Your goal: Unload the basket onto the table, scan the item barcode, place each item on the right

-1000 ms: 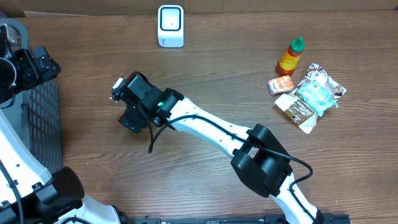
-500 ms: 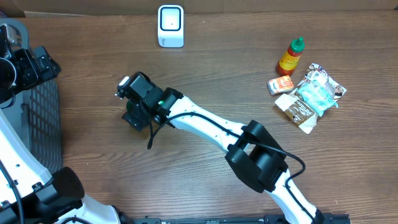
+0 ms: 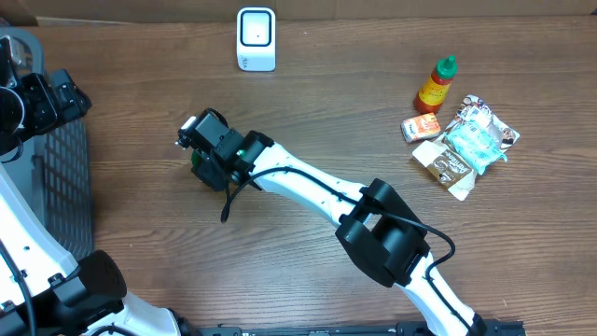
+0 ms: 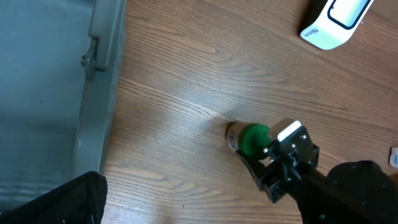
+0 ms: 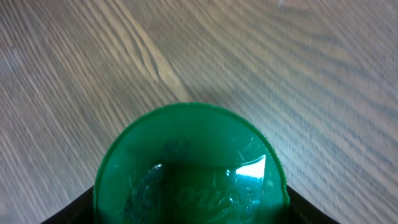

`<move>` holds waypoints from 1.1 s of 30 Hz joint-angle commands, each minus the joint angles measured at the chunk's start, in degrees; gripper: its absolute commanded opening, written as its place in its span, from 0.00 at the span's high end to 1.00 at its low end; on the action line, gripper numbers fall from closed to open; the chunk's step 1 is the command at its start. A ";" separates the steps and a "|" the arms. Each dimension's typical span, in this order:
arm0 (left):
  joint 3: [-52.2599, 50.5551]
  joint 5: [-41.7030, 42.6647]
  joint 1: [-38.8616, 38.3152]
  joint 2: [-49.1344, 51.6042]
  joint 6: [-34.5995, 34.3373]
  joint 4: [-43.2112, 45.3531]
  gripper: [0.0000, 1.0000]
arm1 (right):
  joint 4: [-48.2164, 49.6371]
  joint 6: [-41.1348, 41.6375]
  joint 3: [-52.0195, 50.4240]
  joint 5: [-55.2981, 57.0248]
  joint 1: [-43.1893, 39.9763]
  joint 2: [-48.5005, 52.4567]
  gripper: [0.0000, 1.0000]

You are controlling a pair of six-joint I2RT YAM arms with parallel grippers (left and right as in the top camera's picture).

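the overhead camera looks straight down on the whole wooden table (image 3: 373,93) from far above. the left wrist camera looks down aslant from the left side, at middle distance, sharing the white scanner (image 3: 256,38) with it. the right wrist camera sits very close above a green cap (image 5: 189,168), seen in all three views.

The brown wooden table (image 3: 354,112) has a smooth, matt top with fine streaked grain. The round green plastic lid (image 5: 189,168) is glossy and throws back bright white glints. The white plastic scanner stand (image 3: 256,39) looks smooth and shiny. The grey plastic crate (image 4: 43,93) is dull and lattice-walled. The red plastic sauce bottle (image 3: 433,89) has a soft sheen, and the crinkled film packets (image 3: 476,140) are creased and shiny. The white arm shell (image 3: 308,187) is smooth plastic, while the black joint housing (image 3: 387,247) is matt
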 commanded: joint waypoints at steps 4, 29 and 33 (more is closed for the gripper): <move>-0.24 0.11 -0.07 0.31 1.09 0.00 0.00 | -8.81 4.37 3.50 0.98 -5.66 -8.20 0.67; -0.24 0.11 -0.07 0.31 1.09 0.00 0.01 | -17.31 11.45 -9.03 -5.07 -16.20 -10.47 0.46; -0.24 0.11 -0.07 0.31 1.09 0.00 0.01 | -25.92 7.93 -2.12 -5.09 -16.20 -10.51 0.26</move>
